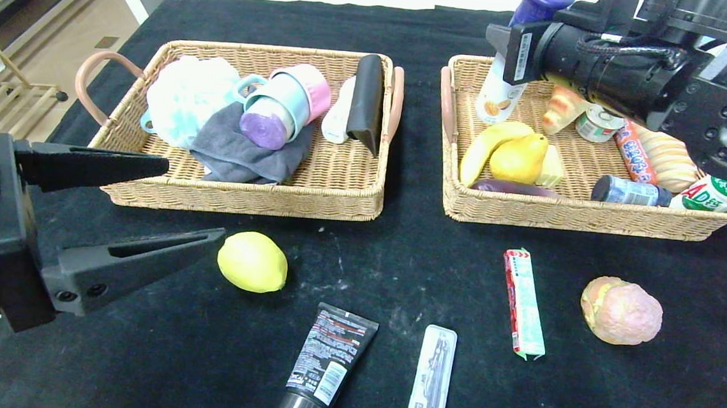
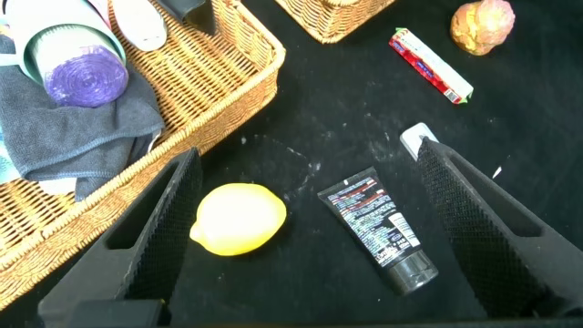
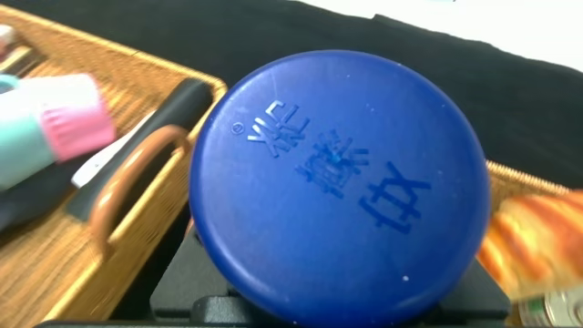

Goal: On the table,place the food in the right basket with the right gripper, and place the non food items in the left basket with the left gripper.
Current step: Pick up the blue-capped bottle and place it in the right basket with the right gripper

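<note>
Left gripper (image 1: 194, 202) hovers low at the near left of the table (image 1: 397, 270), fingers spread wide and released, holding nothing. In the left wrist view its two fingers frame the lemon (image 2: 239, 219) and the black squeeze tube (image 2: 378, 228), touching neither.

Left basket (image 1: 242, 199) sits at the far left. It contains a pale bath pouf (image 1: 185, 99), a grey cloth (image 1: 245, 154), stacked cups (image 1: 291, 100) with a purple roll inside, a white tube and a black flat item (image 1: 366, 102) leaning on the basket's right end.

On the cloth in front of the baskets, left to right: the lemon (image 1: 252, 261) just beyond the left fingertips; the squeeze tube (image 1: 325, 364), cap toward the near edge; the clear case of drawing tools (image 1: 431, 381) beside it, apart; the green-and-red snack pack (image 1: 523, 303); the burger bun (image 1: 621, 310) at the far right.

Right basket (image 1: 567, 215) holds a banana (image 1: 486, 145), a yellow pear (image 1: 520, 157), a small can, a sausage pack, bread and small bottles.

Right gripper (image 1: 516, 48) is above the far left corner of the right basket, clenched on the white bottle with the dark-blue cap (image 1: 499, 95). The bottle stands nearly upright, its base inside the basket. The right wrist view is filled by the blue cap (image 3: 337, 187).
</note>
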Robot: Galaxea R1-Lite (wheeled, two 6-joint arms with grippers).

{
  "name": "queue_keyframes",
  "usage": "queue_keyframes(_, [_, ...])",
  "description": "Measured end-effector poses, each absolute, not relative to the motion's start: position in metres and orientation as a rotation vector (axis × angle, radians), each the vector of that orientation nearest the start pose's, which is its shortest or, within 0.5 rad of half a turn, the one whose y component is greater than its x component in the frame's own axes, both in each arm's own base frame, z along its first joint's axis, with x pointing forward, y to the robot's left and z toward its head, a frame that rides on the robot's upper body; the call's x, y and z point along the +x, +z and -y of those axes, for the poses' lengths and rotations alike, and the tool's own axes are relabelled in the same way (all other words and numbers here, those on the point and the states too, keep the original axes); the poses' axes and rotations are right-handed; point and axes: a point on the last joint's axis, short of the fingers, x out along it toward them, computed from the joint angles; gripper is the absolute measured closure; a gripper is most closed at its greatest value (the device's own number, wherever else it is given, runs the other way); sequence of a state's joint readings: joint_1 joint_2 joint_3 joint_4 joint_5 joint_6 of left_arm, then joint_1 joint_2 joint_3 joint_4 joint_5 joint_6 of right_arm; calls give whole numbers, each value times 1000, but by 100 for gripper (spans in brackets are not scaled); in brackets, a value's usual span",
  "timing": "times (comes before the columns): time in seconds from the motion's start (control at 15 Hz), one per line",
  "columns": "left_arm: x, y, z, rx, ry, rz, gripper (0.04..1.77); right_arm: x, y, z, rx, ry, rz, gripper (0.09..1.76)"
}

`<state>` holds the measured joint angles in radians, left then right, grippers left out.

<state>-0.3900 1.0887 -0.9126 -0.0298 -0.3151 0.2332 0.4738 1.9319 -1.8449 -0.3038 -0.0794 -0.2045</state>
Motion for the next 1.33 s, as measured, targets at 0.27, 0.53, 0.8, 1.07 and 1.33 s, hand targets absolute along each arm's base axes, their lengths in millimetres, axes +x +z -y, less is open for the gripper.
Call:
queue_keyframes(0.27, [132,295,62,230,-717,-64,9,379,350,-178,-146,358,257,101])
queue_keyframes(0.53, [133,294,62,231,-717,-67,9,393,338,-181,-148,349,255,101])
queue_keyframes(0.8, [133,294,62,232,-717,-68,9,397,335,-181,-147,343,256,101])
queue_keyframes(1.07, [133,294,62,232,-717,-68,9,400,332,-181,-154,339,263,101])
queue_keyframes(1.33, [133,294,62,231,-718,-68,9,401,330,-183,-160,340,269,76])
